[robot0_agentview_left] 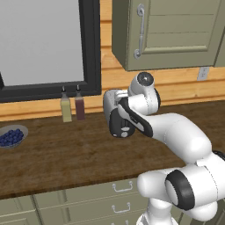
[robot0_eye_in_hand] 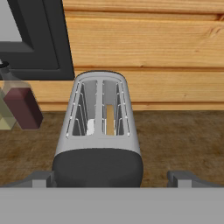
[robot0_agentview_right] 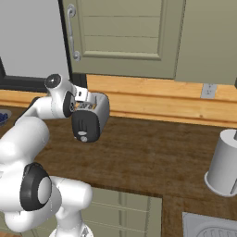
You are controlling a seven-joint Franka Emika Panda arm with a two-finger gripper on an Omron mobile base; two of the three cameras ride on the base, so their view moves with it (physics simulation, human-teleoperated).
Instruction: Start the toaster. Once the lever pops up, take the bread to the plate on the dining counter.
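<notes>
Toaster (robot0_eye_in_hand: 98, 131) with bread (robot0_eye_in_hand: 110, 119) in its slot sits between the spread, empty pincer (robot0_eye_in_hand: 111, 178) fingertips.

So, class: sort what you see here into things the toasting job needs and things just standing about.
Needed:
toaster
bread in the toaster's right slot
fingers, one either side of the toaster

Standing about:
two bottles
bowl of blueberries
paper towel roll
wall cabinet
</notes>
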